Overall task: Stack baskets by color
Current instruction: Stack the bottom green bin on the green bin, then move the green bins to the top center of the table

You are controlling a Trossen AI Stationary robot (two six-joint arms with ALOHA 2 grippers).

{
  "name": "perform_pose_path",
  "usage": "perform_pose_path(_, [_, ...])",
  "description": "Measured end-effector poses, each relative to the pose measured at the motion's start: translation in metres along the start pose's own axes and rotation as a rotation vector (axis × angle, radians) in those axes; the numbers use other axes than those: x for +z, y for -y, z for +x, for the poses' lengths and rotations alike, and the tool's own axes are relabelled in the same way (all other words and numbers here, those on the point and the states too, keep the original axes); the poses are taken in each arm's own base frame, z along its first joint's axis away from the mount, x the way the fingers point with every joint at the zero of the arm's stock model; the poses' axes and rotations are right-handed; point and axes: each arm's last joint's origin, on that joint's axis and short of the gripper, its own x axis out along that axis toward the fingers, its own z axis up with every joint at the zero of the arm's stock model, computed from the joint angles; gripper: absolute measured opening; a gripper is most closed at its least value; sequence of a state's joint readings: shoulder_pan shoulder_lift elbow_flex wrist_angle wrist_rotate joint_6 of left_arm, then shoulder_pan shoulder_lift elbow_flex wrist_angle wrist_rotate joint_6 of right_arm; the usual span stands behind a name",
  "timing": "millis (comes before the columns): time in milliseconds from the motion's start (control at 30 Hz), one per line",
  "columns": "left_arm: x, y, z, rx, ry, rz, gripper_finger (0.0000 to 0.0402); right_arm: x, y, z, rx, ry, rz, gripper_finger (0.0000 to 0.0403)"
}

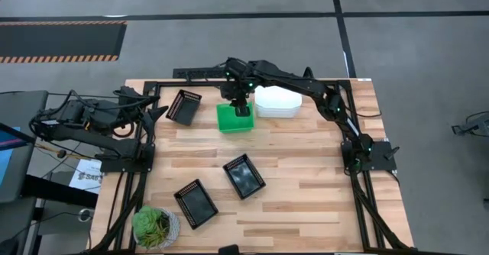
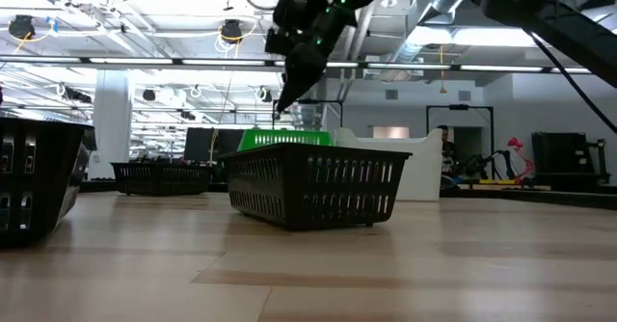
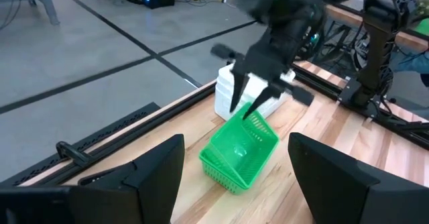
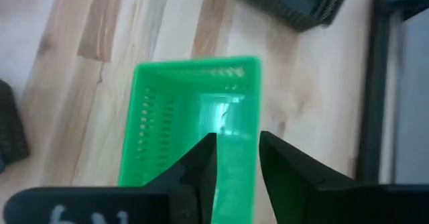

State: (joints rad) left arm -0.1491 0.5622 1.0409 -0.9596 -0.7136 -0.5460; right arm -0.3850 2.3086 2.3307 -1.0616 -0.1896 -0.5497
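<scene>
A bright green basket rests flat on the table's far middle, next to the white baskets stacked on its right. My right gripper hangs open just above the green basket's rim on the side near the white stack, its fingers slanting down, touching nothing. Three black baskets lie apart: one at the far left, two near the middle front. My left gripper waits open at the table's left edge.
A potted green plant stands at the near left corner. Dark frame rails run along the table's left, right and far edges. Bare wood lies between the green basket and the front black baskets.
</scene>
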Motion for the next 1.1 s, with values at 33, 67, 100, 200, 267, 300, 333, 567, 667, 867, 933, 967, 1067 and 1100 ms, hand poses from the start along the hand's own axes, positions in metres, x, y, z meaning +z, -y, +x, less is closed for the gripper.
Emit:
perform_pose_path(33, [0.0,0.0,0.0,0.0,0.0,0.0,0.0256,-0.002,0.0,0.003,0.008,-0.014,0.005,0.013])
perform_pose_path(67, [0.0,0.0,0.0,0.0,0.0,0.0,0.0256,-0.005,0.001,0.008,0.018,-0.029,0.01,0.0126])
perform_pose_path(100, [0.0,0.0,0.0,0.0,0.0,0.0,0.0256,-0.005,0.003,0.014,0.015,-0.026,0.009,0.0123])
perform_pose_path(200, [0.0,0.0,0.0,0.001,0.0,0.001,0.0256,-0.011,0.008,0.028,0.018,-0.045,0.026,0.0118])
perform_pose_path(267, [0.0,0.0,0.0,0.001,0.001,0.001,0.0256,-0.016,0.011,0.04,0.026,-0.066,0.035,0.0116])
perform_pose_path(300, [0.0,0.0,0.0,0.001,0.0,0.001,0.0256,-0.018,0.012,0.045,0.028,-0.077,0.042,0.0116])
perform_pose_path(333, [0.0,0.0,0.0,0.001,0.0,0.001,0.0256,-0.022,0.013,0.05,0.034,-0.095,0.052,0.0116])
perform_pose_path(567, [0.0,0.0,0.0,0.002,0.001,0.001,0.0256,-0.021,0.016,0.043,0.014,-0.088,0.069,0.0116])
perform_pose_path(667, [0.0,0.0,0.0,0.002,0.001,0.001,0.0256,-0.014,0.015,0.027,-0.005,-0.056,0.067,0.0116])
perform_pose_path(867, [0.0,0.0,0.0,0.002,0.001,-0.013,0.0256,-0.002,0.006,0.001,0.023,0.003,0.129,0.0116])
perform_pose_path(933, [0.0,0.0,0.0,0.001,0.001,-0.014,0.0256,0.003,-0.004,-0.003,0.079,0.024,0.153,0.0116])
perform_pose_path(967, [0.0,0.0,0.0,0.001,0.001,-0.014,0.0256,0.006,-0.01,-0.003,0.108,0.03,0.166,0.0116])
perform_pose_path(1067, [0.0,0.0,0.0,0.002,0.0,-0.015,0.0256,0.014,-0.031,0.0,0.166,0.007,0.205,0.0116])
perform_pose_path(1100, [0.0,0.0,0.0,0.001,0.0,-0.016,0.0256,0.016,-0.039,0.003,0.179,-0.003,0.204,0.0116])
